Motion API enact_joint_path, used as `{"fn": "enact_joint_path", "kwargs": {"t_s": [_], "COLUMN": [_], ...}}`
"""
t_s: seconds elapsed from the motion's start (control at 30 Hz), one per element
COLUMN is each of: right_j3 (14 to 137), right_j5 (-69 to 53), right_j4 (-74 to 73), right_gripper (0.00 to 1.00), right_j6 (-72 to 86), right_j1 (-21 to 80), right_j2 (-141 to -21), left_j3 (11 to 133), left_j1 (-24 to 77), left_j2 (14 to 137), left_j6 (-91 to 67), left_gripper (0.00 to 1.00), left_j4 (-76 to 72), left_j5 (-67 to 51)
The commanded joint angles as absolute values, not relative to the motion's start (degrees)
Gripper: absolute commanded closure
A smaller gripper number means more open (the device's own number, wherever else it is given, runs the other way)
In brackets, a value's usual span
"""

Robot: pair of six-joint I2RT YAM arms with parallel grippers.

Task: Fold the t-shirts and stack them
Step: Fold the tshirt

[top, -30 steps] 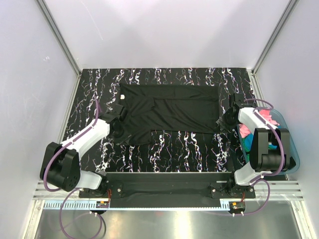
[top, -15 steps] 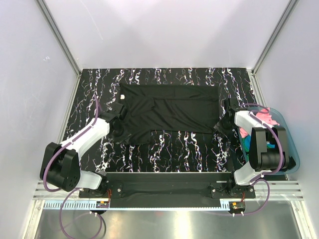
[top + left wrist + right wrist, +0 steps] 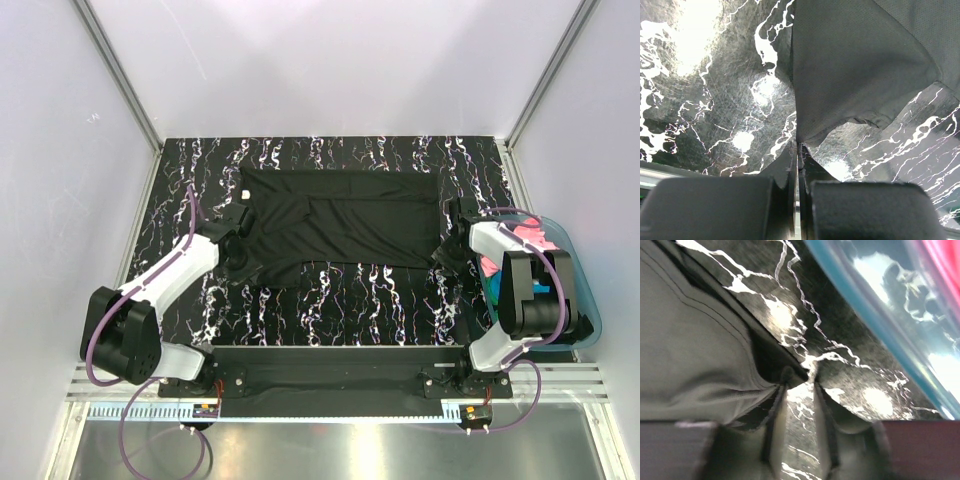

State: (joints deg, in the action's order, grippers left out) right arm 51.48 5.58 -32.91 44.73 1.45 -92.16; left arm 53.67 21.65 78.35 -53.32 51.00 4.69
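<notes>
A large black t-shirt (image 3: 340,215) lies spread flat on the marbled table. My left gripper (image 3: 238,262) is at its near left corner. In the left wrist view the gripper (image 3: 798,150) is shut on a pinched tip of the cloth (image 3: 855,65), which rises off the table. My right gripper (image 3: 443,255) is low at the shirt's near right corner. In the right wrist view it (image 3: 800,385) is open by a narrow gap with table showing between the fingers. Its left finger (image 3: 775,410) touches the shirt's hem (image 3: 695,350).
A translucent teal tub (image 3: 580,300) stands at the right table edge beside the right arm, holding a pink shirt (image 3: 530,235) and a turquoise one (image 3: 540,290). Its rim (image 3: 865,300) runs close to the right gripper. White enclosure walls surround the table (image 3: 350,300).
My right gripper has moved slightly toward the shirt's near right corner. The shirt's near left flap has drawn in slightly at my left gripper.
</notes>
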Motion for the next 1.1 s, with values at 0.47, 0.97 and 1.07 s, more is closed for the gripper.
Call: {"fn": "enact_joint_path", "kwargs": {"t_s": [0.47,0.97,1.07], "right_j3": [55.4,62.2,64.0], "right_j5": [6.2,1.8,1.1], "right_j4": [-35.2,-38.1,-38.7], "right_gripper": [1.00,1.00,1.00], "right_j6": [41.5,40.3,39.9], "right_j1": [1.8,2.2,2.2], "right_j2": [-90.5,-89.8,-90.3], "left_j3": [60.2,68.6,69.9], "left_j1": [20.0,16.7,16.1], "left_j2": [76.8,79.7,80.9], "left_j6": [-50.9,-47.1,-46.8], "left_gripper": [1.00,1.00,1.00], "left_j4": [53.0,52.5,51.6], "left_j5": [9.2,7.9,7.2]}}
